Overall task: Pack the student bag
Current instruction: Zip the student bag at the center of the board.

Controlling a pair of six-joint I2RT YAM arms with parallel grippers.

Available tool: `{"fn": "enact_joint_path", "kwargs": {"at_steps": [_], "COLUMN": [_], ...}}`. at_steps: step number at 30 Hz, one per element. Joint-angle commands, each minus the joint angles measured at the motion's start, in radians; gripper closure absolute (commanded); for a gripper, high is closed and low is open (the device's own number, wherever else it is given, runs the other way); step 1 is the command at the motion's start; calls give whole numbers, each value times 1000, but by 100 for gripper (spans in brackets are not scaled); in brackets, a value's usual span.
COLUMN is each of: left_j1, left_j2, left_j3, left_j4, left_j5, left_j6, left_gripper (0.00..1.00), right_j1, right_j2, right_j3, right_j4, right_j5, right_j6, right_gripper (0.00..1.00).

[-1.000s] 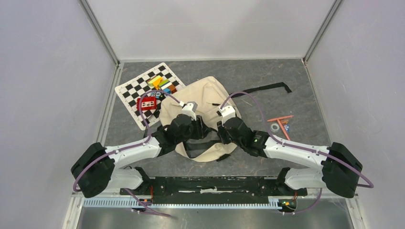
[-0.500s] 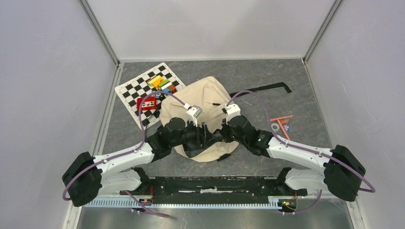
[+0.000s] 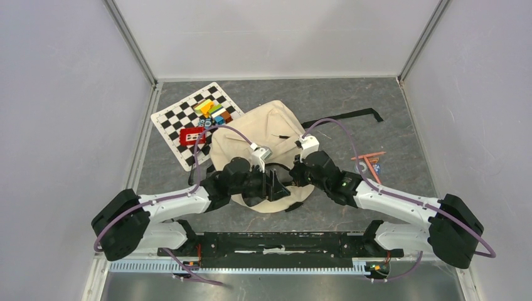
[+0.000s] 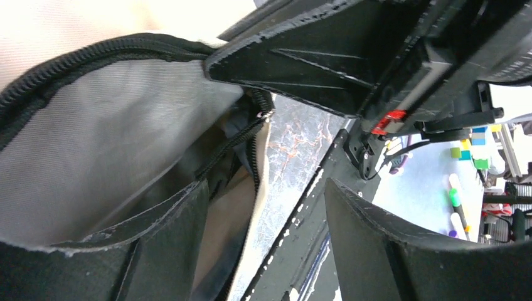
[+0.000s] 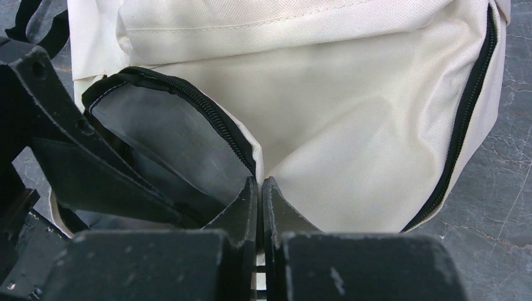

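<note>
The student bag (image 3: 263, 132), a cream canvas backpack with black zipper trim, lies flat in the middle of the table. Its mouth faces the arms and gapes, showing grey lining (image 5: 163, 138). My right gripper (image 3: 293, 177) is shut on the bag's zippered rim (image 5: 248, 157), pinching the fabric at the right end of the opening. My left gripper (image 3: 276, 186) is open at the mouth. One finger (image 4: 157, 238) sits against the lining (image 4: 94, 138) inside, the other finger (image 4: 401, 251) outside over the table. Nothing is held in it.
A checkerboard mat (image 3: 182, 119) lies far left with coloured blocks (image 3: 213, 110) and a red box (image 3: 192, 135) on it. A black strap (image 3: 351, 116) trails right from the bag. Orange sticks and small items (image 3: 369, 163) lie to the right.
My left gripper swung right toward the bag's near mouth and opened wide. My right gripper closed on the rim of the opening.
</note>
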Motion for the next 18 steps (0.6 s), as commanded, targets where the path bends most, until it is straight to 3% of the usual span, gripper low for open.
{"fn": "enact_joint_path", "kwargs": {"at_steps": [1, 6, 12, 18], "left_j1": [28, 73, 77, 77], "left_j2": [24, 53, 161, 216], "left_j3": [9, -28, 1, 10], "left_j4": [60, 144, 308, 385], "left_j5": [-30, -13, 197, 270], "left_j6": [-22, -60, -90, -115], "left_gripper": [27, 24, 23, 36], "right_j1": [-7, -7, -7, -9], "right_j2": [-24, -25, -19, -19], "right_j3": [-6, -10, -10, -7], "right_j4": [46, 50, 57, 57], "right_j5": [-6, -18, -29, -32], "right_j6": [9, 12, 13, 12], "right_gripper": [100, 100, 100, 100]}}
